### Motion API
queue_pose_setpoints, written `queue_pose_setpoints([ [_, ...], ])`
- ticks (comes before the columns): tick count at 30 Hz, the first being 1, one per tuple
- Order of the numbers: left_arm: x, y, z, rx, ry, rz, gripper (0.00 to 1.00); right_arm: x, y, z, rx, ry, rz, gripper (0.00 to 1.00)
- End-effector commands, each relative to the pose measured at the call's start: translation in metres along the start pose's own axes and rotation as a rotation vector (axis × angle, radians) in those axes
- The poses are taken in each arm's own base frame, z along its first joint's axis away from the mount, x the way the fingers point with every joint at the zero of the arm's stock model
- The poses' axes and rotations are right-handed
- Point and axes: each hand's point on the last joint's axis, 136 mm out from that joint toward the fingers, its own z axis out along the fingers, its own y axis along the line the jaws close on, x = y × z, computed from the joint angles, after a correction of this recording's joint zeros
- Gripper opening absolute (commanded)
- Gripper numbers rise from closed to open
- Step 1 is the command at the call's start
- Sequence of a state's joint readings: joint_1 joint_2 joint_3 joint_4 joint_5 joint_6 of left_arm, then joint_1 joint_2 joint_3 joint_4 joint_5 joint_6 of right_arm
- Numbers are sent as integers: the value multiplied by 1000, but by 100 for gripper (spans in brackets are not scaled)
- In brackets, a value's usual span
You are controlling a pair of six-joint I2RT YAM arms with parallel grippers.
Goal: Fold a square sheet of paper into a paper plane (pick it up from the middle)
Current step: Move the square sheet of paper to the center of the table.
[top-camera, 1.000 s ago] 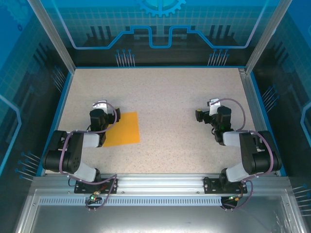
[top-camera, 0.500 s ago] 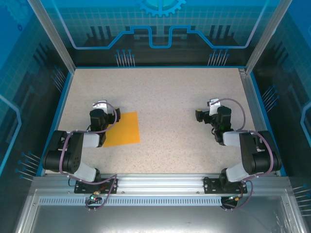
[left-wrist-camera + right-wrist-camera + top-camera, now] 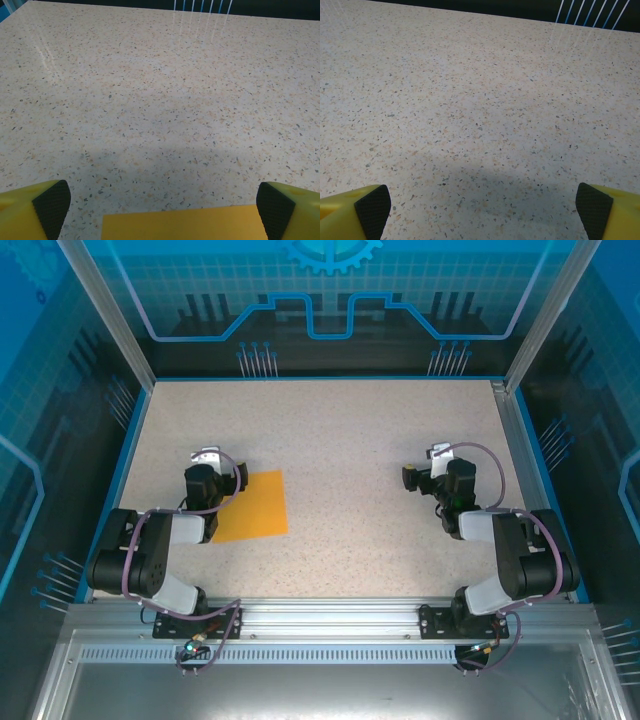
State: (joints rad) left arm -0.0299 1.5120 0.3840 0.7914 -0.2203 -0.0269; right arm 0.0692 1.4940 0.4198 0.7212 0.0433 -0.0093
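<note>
The square sheet of paper [image 3: 258,508] lies flat on the speckled table, left of centre, its left part hidden under my left arm. In the left wrist view its far edge [image 3: 180,225] runs along the bottom, between my fingers. My left gripper [image 3: 212,465] [image 3: 161,206] hovers over that edge, open wide, its black fingertips [image 3: 50,205] far apart and holding nothing. Far off on the right side, my right gripper [image 3: 432,470] [image 3: 482,207] is also open over bare table, with nothing between its fingertips [image 3: 372,207].
Blue-edged transparent walls [image 3: 130,410] close in the table on the left, back and right. An aluminium rail [image 3: 320,615] carrying both arm bases runs along the near edge. Bare speckled tabletop [image 3: 345,455] stretches between the two arms.
</note>
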Motion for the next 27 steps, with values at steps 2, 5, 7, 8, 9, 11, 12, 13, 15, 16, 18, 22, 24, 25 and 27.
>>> queue_pose_setpoints([
  [2,-20,-5,-9,27,-64,-6,99,-21,-5,-6,59,-38,-29,99],
  [5,-36,-6,-26,37,-51,-8,99,-31,-11,-18,115,-4,-4,99],
  [7,-45,-12,-33,74,-34,11,99,-33,-20,-29,160,74,82,99],
  [8,-50,-12,-37,77,-36,-3,99,-32,-19,-34,159,105,101,99],
  [9,-56,-8,-42,54,-42,-56,99,-34,-18,-39,152,121,129,99],
  [11,-60,15,-55,-71,-44,-225,99,-37,-14,-50,136,141,193,99],
  [12,-62,32,-64,-165,-52,-356,99,-38,-16,-56,155,146,260,99],
  [13,-62,39,-71,-195,-46,-402,99,-40,-18,-62,165,152,321,99],
  [15,-63,39,-79,-182,-34,-462,99,-40,-17,-70,168,167,410,99],
  [16,-59,38,-82,-177,-11,-517,99,-40,-17,-73,165,171,459,99],
  [18,-55,14,-81,-43,59,-557,99,-38,-7,-72,113,188,506,99],
  [22,-39,-41,-72,192,338,-553,99,-25,14,-71,22,288,591,99],
  [24,-29,-64,-69,287,458,-542,99,-25,30,-68,-63,283,625,99],
  [25,-18,-69,-67,283,517,-547,99,-28,41,-67,-129,267,618,99],
  [27,-2,-82,-65,315,620,-551,99,-28,50,-65,-165,272,624,99],
])
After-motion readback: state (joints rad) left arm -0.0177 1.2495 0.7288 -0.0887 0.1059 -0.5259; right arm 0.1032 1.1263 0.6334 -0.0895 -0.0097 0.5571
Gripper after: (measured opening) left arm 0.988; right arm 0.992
